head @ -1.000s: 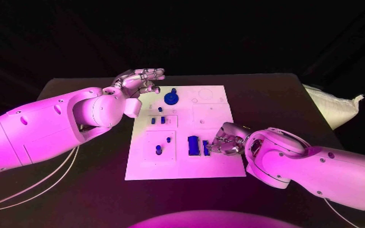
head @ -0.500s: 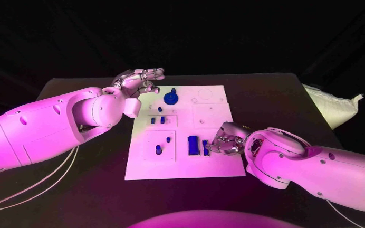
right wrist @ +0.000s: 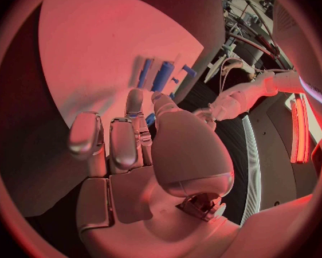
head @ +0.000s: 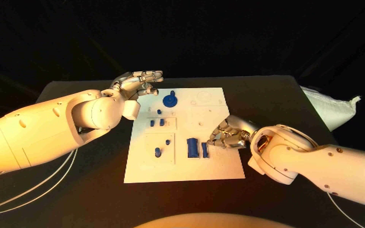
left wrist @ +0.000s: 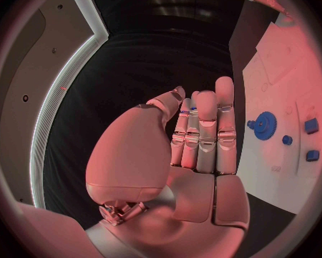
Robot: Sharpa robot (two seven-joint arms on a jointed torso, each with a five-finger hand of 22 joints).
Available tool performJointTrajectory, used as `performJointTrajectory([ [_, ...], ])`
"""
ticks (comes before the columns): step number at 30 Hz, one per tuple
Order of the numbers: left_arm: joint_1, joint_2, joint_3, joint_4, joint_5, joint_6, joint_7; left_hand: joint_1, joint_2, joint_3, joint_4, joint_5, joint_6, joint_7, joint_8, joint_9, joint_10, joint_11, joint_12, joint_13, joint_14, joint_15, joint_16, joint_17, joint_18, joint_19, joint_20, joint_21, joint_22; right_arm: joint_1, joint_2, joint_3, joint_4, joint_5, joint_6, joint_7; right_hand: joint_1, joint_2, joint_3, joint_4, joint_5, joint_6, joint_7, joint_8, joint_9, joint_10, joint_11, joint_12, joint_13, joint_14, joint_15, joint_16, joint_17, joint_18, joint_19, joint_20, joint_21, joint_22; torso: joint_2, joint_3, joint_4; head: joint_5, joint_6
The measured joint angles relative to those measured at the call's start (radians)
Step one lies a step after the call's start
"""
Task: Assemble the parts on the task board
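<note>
Right hand (head: 226,135) curling fingers beside blue block (head: 193,147), contents hidden, cannot tell; left hand (head: 139,82) hovering spread, clearing task board (head: 182,170).

One table (head: 281,88) is counted. One task board (head: 217,167) is counted on it. Eight blue parts are counted on the board in the head view:
- one gear (head: 171,100)
- two long bars, logged as wide bar (head: 193,147) and thin bar (head: 205,150)
- two small square blocks, logged as left block (head: 152,123) and right block (head: 162,122)
- three small pegs, logged as top peg (head: 158,111), middle peg (head: 167,143) and low peg (head: 157,151)

Any part hidden under fingers cannot be counted.

Two white arms are counted. Two hands are counted, left hand (head: 141,82) and right hand (head: 227,135). One white bag (head: 335,106) is noted past the table edge.
</note>
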Motion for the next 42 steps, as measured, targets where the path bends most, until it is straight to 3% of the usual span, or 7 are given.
performJointTrajectory([
  [6,-0.003,0.011,-0.007,-0.021,0.0,0.001,0.007,-0.007,-0.007,-0.027,0.008,0.0,-0.016,0.003,0.0,0.0,-0.029,0.011,0.0,-0.001,-0.136,0.016,-0.092,-0.073,0.0,-0.093,0.015,-0.074,-0.035,0.067,0.012,0.003,-0.121,0.281,-0.032,0.263,0.118,0.008,0.05,-0.071,-0.123,-0.063,0.035,0.0,-0.023,-0.1,0.036,-0.163,-0.149,-0.14,0.036,-0.428,-0.429,0.072,-0.239,0.027,-0.296,-0.406,-0.013,-0.0035,-0.0033,-0.004,0.016],
  [12,-0.022,0.036,-0.01,-0.063,0.003,0.006,0.03,-0.007,-0.007,-0.054,0.016,0.0,-0.045,0.013,-0.005,-0.001,-0.062,0.038,-0.016,-0.026,-0.284,0.066,-0.364,-0.223,0.0,-0.289,0.062,-0.241,-0.144,0.112,0.079,0.006,-0.312,0.609,-0.008,0.501,0.16,-0.004,0.12,-0.093,-0.159,-0.09,0.074,0.0,-0.054,-0.186,0.09,-0.369,-0.407,-0.306,0.104,-0.808,-0.646,0.077,-0.386,0.09,-0.626,-0.634,-0.037,-0.0104,-0.0063,-0.009,0.045],
  [19,-0.031,0.065,-0.01,-0.121,0.018,0.002,0.083,0.005,0.005,-0.07,0.018,0.0,-0.059,0.009,-0.014,-0.001,-0.082,0.057,-0.064,-0.042,-0.297,0.105,-0.617,-0.342,0.0,-0.4,0.121,-0.388,-0.287,0.124,0.166,0.015,-0.497,0.882,0.057,0.668,0.16,-0.005,0.183,-0.124,-0.16,-0.106,0.09,0.0,-0.102,-0.201,0.128,-0.412,-0.621,-0.394,0.15,-1.062,-0.797,0.077,-0.374,0.15,-0.856,-0.797,-0.058,-0.0156,-0.0103,-0.007,0.08],
  [23,-0.038,0.085,-0.01,-0.154,0.032,-0.006,0.112,0.011,0.011,-0.081,0.017,0.0,-0.066,0.009,-0.018,-0.001,-0.085,0.061,-0.082,-0.042,-0.291,0.117,-0.702,-0.382,0.0,-0.413,0.134,-0.428,-0.35,0.124,0.198,0.017,-0.563,0.973,0.086,0.718,0.124,-0.006,0.208,-0.157,-0.16,-0.105,0.093,0.0,-0.134,-0.192,0.132,-0.412,-0.739,-0.334,0.16,-1.165,-0.932,0.077,-0.296,0.152,-0.966,-0.887,-0.068,-0.0155,-0.0104,-0.003,0.092],
  [27,-0.04,0.093,-0.01,-0.172,0.042,-0.013,0.129,0.005,0.021,-0.094,0.013,0.0,-0.081,0.008,-0.022,-0.005,-0.102,0.06,-0.095,-0.045,-0.286,0.121,-0.751,-0.406,0.0,-0.414,0.138,-0.448,-0.397,0.126,0.214,0.019,-0.591,1.017,0.103,0.743,0.098,0.001,0.21,-0.177,-0.16,-0.108,0.094,-0.003,-0.149,-0.19,0.125,-0.412,-0.785,-0.311,0.155,-1.197,-0.982,0.077,-0.27,0.145,-1.008,-0.921,-0.073,-0.0149,-0.011,0.003,0.104],
  [33,-0.048,0.089,-0.01,-0.157,0.039,-0.024,0.128,-0.289,0.05,-0.167,-0.016,-0.042,-0.297,-0.027,-0.065,-0.044,-0.335,0.03,-0.142,-0.082,-0.492,0.095,-0.806,-0.441,-0.016,-0.589,0.087,-0.499,-0.517,0.121,0.207,0.019,-0.57,1.02,0.089,0.742,-0.194,0.029,0.159,-0.192,-0.201,-0.314,0.053,-0.042,-0.191,-0.419,0.097,-0.452,-0.83,-0.552,0.101,-1.24,-1.022,0.053,-0.483,0.105,-1.077,-0.956,-0.077,-0.0123,-0.0072,0.002,0.112],
  [42,-0.092,0.076,-0.001,-0.059,0.003,-0.137,0.155,-0.63,0.123,-0.248,-0.031,-0.058,-0.548,-0.075,-0.08,-0.063,-0.608,-0.035,-0.16,-0.101,-0.734,0.022,-0.867,-0.501,-0.047,-0.794,0.026,-0.521,-0.654,0.086,0.195,0.03,-0.435,1.064,-0.026,0.77,-0.536,0.043,0.097,-0.198,-0.247,-0.56,0.005,-0.06,-0.243,-0.692,0.029,-0.467,-0.851,-0.84,0.072,-1.258,-1.067,0.022,-0.737,0.057,-1.155,-1.016,-0.11,0.0072,0.021,0.008,0.169],
])
